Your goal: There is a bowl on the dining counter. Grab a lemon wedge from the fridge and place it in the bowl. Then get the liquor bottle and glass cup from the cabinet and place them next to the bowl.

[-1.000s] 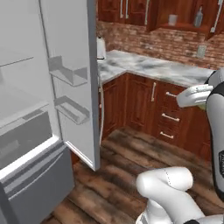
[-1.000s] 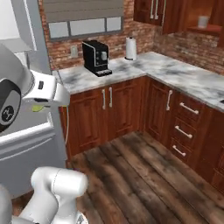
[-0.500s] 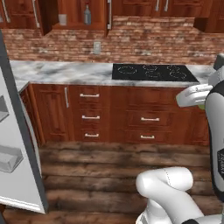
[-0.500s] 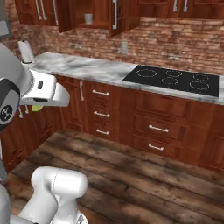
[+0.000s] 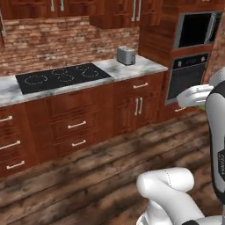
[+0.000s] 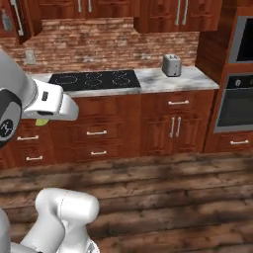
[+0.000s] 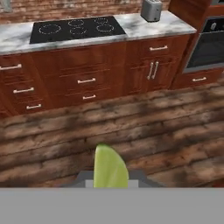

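Nearest the hand camera, the lemon wedge (image 7: 110,168) stands up pale green from the bottom of the hand view, pinched in the gripper (image 7: 111,180), whose jaws are closed narrowly on it; the finger tips themselves are mostly hidden behind the fruit, so the exact contact points are hard to make out. From the right base view a sliver of yellow-green shows just under the white forearm at the left (probably the same wedge, though too little of it shows to be sure), and in the left base view a green edge peeks beside the white wrist at the right. Below and beyond the wedge lies the dark plank floor (image 7: 144,127), carried high above it with nothing touching. Past the floor runs a row of red-brown lower cabinets (image 6: 123,126) with silver drawer pulls and two upright door handles. On top sits a grey marbled counter (image 6: 158,79), with a black cooktop (image 6: 94,80) set into it toward the left and a silver toaster (image 6: 171,64) standing near its right end. To the right of the counter a built-in oven (image 6: 236,101) fills a tall wooden column. Farthest back, a brick wall (image 6: 108,47) rises behind the counter, with upper cabinets (image 6: 173,12) hanging above it.
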Robot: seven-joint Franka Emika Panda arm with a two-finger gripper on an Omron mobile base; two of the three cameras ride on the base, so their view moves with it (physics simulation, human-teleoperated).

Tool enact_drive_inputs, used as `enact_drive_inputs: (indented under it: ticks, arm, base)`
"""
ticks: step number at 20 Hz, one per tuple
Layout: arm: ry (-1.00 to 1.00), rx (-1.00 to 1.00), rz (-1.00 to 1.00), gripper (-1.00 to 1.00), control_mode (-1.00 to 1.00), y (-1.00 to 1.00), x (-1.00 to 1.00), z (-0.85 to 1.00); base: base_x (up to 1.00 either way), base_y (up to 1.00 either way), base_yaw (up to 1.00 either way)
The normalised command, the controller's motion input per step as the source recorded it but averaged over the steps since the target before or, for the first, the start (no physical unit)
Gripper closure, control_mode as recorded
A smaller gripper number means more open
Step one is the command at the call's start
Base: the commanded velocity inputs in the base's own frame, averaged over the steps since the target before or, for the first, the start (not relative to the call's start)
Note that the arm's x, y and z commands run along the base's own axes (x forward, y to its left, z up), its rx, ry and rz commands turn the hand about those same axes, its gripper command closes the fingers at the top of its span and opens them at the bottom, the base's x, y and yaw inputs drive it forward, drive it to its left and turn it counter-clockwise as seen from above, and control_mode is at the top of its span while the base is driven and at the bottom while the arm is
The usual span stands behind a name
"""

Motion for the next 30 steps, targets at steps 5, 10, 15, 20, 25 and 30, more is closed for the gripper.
enact_drive_inputs:
  ticks: [5, 10, 15, 20, 25, 30]
  arm:
    - [0.00, 0.00, 0.00, 1.00, 1.00, 0.00, 0.00, 0.00]
    - [0.00, 0.00, 0.00, 1.00, 1.00, 0.00, 0.00, 0.00]
    - [0.00, 0.00, 0.00, 1.00, 1.00, 0.00, 0.00, 0.00]
    - [0.00, 0.00, 0.00, 1.00, 1.00, 0.00, 0.00, 0.00]
    - [0.00, 0.00, 0.00, 1.00, 1.00, 0.00, 0.00, 0.00]
    - [0.00, 0.00, 0.00, 1.00, 1.00, 0.00, 0.00, 0.00]
  base:
    - [-0.17, -0.07, -0.82]
    - [-0.12, -0.09, -0.80]
    - [-0.06, -0.10, -0.79]
    - [-0.02, -0.13, -0.77]
    - [0.00, -0.18, -0.76]
    - [0.14, -0.20, -0.46]
